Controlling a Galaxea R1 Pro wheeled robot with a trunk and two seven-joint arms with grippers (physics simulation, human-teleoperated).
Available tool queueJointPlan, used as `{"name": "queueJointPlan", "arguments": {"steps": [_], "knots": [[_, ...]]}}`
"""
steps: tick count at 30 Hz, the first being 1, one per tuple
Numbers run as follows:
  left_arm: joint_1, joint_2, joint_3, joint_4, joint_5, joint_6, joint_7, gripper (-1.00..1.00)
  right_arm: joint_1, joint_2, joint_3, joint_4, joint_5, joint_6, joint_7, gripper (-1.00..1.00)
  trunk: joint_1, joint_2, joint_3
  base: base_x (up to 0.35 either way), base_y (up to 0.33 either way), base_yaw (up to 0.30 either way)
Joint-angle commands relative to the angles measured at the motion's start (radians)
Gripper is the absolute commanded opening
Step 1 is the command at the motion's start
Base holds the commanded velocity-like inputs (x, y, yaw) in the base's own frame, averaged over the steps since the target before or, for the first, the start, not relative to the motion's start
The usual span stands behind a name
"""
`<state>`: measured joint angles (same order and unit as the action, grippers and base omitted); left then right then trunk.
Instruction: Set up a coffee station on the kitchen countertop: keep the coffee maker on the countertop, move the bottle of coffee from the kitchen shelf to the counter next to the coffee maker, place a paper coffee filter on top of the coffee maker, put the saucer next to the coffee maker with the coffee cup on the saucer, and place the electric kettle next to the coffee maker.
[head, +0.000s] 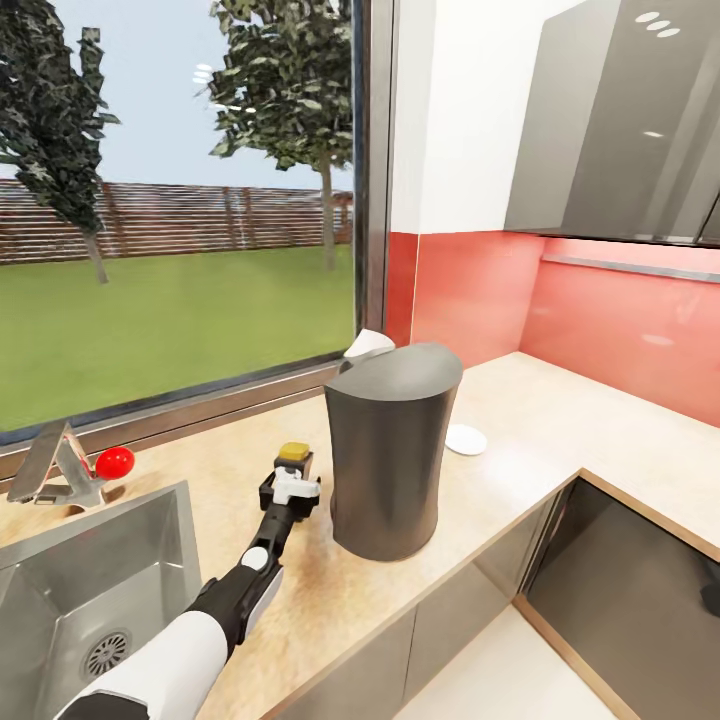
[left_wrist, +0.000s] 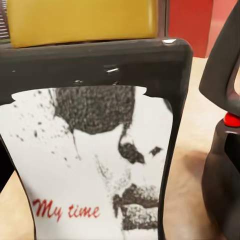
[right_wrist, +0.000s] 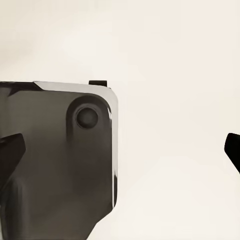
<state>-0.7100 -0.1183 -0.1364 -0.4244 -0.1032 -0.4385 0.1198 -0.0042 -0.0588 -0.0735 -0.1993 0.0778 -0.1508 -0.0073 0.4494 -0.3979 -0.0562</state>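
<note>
The bottle of coffee (head: 293, 457), dark with a yellow lid, stands on the countertop (head: 560, 420) just left of a tall dark grey appliance (head: 390, 450); I cannot tell whether that is the coffee maker or the kettle. My left gripper (head: 290, 492) is open around the bottle's lower part. Up close the bottle (left_wrist: 95, 150) shows a white "My time" label, with the appliance (left_wrist: 225, 150) and its red button beside it. A white saucer (head: 465, 439) lies behind the appliance to the right. Something white (head: 368, 345) peeks from behind its top. My right gripper (right_wrist: 120, 150) is open, fingers (right_wrist: 10, 152) wide apart.
A steel sink (head: 90, 590) with a faucet (head: 55, 465) and a red knob (head: 114, 462) sits left of the bottle. A big window backs the counter, which turns a corner under grey wall cabinets (head: 620, 120). A dark boxy part (right_wrist: 55, 160) lies below the right gripper.
</note>
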Motion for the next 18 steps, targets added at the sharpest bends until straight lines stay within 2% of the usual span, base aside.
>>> {"name": "queueJointPlan", "arguments": {"steps": [1, 15, 18], "knots": [[-0.001, 0.0, -0.003, 0.0, -0.01, -0.002, 0.01, 1.0, 0.0, 0.001, -0.008, 0.001, 0.008, -0.003, 0.0, 1.0, 0.001, -0.002, -0.002, 0.0, 0.0, 0.0], [-0.001, 0.0, -0.003, -0.005, -0.006, -0.003, 0.011, 1.0, 0.0, -0.001, -0.008, 0.001, 0.008, -0.003, 0.0, 1.0, 0.001, -0.002, -0.002, 0.0, 0.0, 0.0], [-0.001, 0.0, -0.003, -0.005, -0.006, -0.003, 0.011, 1.0, 0.0, -0.001, -0.008, 0.001, 0.008, -0.003, 0.0, 1.0, 0.001, -0.002, -0.002, -0.146, 0.0, 0.0]]}}
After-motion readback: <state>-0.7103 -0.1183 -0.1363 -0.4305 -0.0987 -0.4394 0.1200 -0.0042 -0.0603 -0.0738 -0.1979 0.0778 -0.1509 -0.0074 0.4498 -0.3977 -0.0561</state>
